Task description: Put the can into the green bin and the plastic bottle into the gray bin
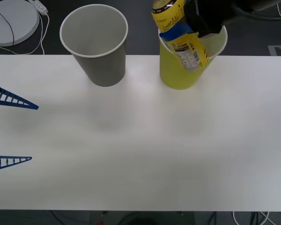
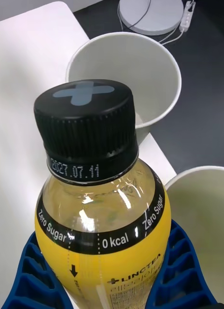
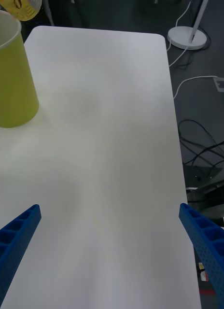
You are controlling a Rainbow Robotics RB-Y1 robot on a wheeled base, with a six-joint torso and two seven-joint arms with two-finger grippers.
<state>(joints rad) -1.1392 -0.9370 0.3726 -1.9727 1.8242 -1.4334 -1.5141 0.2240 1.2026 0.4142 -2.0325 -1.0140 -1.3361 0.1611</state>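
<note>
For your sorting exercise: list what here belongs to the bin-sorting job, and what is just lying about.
Job:
plastic bottle, held by the right gripper
gray bin
green bin
left gripper, open, idle above the table

Lying about:
round white base and cables on the floor

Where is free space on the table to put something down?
The table is bare in front of the gray bin and green bin, right of the open left gripper. It is crowded at the green bin, where the right gripper holds the plastic bottle.
</note>
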